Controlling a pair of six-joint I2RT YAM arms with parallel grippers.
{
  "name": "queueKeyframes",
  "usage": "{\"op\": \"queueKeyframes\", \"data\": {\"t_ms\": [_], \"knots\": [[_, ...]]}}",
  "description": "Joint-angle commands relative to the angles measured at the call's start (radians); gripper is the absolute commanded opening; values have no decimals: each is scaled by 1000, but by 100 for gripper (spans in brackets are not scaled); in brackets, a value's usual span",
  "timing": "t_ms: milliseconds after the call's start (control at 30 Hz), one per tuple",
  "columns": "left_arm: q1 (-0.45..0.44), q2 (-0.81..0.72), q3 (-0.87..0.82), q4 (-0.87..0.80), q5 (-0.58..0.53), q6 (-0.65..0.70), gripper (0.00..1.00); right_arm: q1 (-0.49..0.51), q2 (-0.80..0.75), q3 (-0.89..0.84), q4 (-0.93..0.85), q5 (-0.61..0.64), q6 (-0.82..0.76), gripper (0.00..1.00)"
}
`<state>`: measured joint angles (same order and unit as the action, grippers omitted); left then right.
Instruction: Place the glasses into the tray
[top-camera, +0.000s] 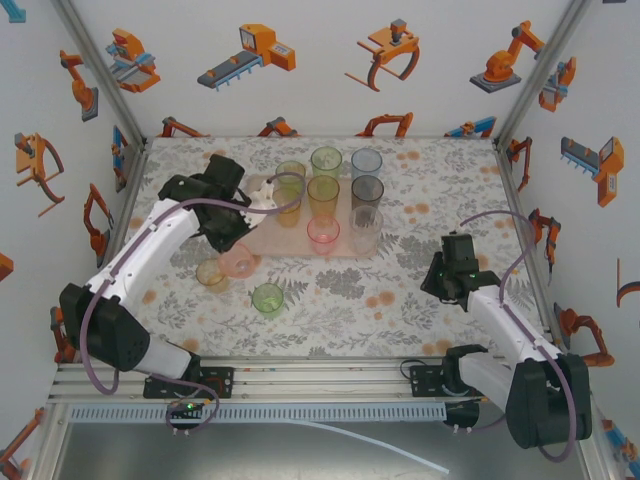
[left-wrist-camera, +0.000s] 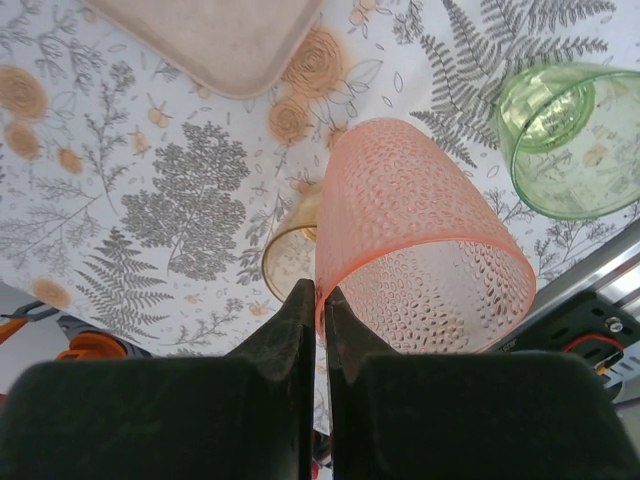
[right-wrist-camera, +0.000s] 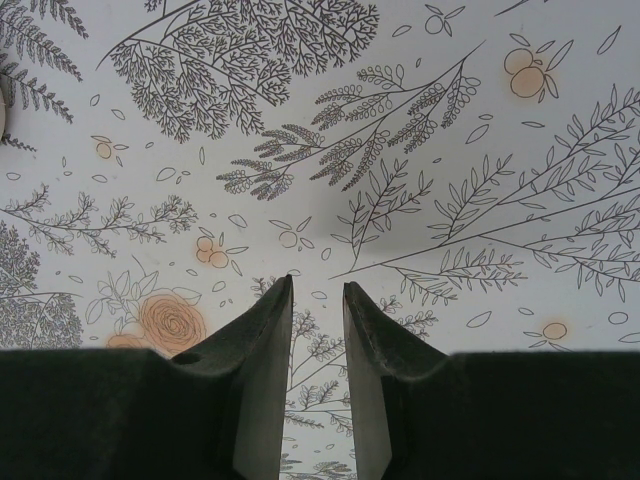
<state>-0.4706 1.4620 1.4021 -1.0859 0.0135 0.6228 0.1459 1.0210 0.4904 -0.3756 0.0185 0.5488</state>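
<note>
The pale pink tray (top-camera: 262, 235) lies at the middle back of the table, with several glasses standing on it, among them a green one (top-camera: 326, 160), a smoky grey one (top-camera: 367, 190) and a pink one (top-camera: 323, 236). My left gripper (top-camera: 232, 246) (left-wrist-camera: 320, 296) is shut on the rim of a dimpled pink glass (top-camera: 240, 263) (left-wrist-camera: 415, 240), just off the tray's front left corner (left-wrist-camera: 215, 45). An amber glass (top-camera: 211, 274) (left-wrist-camera: 290, 255) and a green glass (top-camera: 267, 298) (left-wrist-camera: 565, 135) stand on the table nearby. My right gripper (top-camera: 446, 284) (right-wrist-camera: 318, 288) is open over bare tabletop, holding nothing.
The floral tabletop (top-camera: 420, 200) runs to white walls at the back and both sides. A metal rail (top-camera: 320, 380) marks the near edge, close below the green glass in the left wrist view (left-wrist-camera: 600, 270).
</note>
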Motion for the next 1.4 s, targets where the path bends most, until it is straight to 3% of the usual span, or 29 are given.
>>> {"op": "queueKeyframes", "data": {"t_ms": [0,600,1367], "knots": [[3,19,59,9,-2,-37,0,-8,3,8,20,17,8,30],[-22,231,218,122,72,-163,0,-8,4,6,20,20,10,30],[-79,389,278,190,47,-200,0,-8,0,6,20,20,10,30]]}}
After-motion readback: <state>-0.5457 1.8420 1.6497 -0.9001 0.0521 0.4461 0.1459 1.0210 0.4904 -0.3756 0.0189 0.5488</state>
